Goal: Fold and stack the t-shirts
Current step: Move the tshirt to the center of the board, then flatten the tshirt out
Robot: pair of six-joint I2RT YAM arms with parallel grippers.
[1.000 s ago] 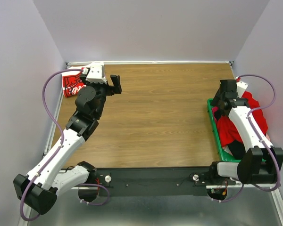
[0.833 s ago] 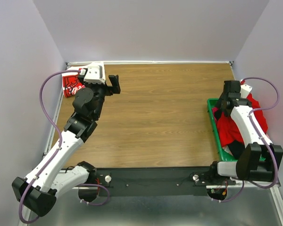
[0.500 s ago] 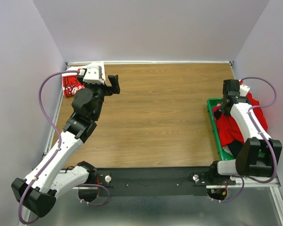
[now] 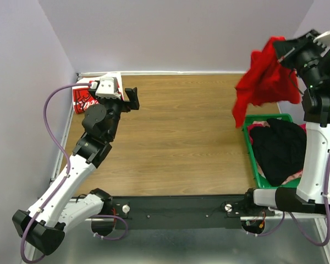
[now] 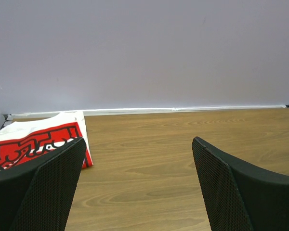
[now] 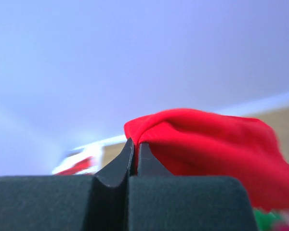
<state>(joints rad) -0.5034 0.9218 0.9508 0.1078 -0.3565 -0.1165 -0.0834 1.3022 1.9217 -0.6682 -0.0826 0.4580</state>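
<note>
Right fingers [image 6: 119, 163] clamp the red shirt [image 4: 262, 82], which dangles below them near the surface's [image 4: 181, 137] right edge. Left fingers [image 5: 48, 192], wide and empty, sit well apart at the far-left corner.

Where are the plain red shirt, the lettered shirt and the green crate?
plain red shirt [image 4: 264, 82]: top view, hanging middle.
lettered shirt [image 5: 38, 139]: left wrist view, printed front.
green crate [image 4: 249, 148]: top view, left wall.

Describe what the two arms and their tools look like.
Both the left arm and right arm have white shells with black joints and bases. A thin purple cable loops beside each. The left tool has broad black fingers with a fine dotted texture; the right tool shows black fingers tapering to thin tips.
</note>
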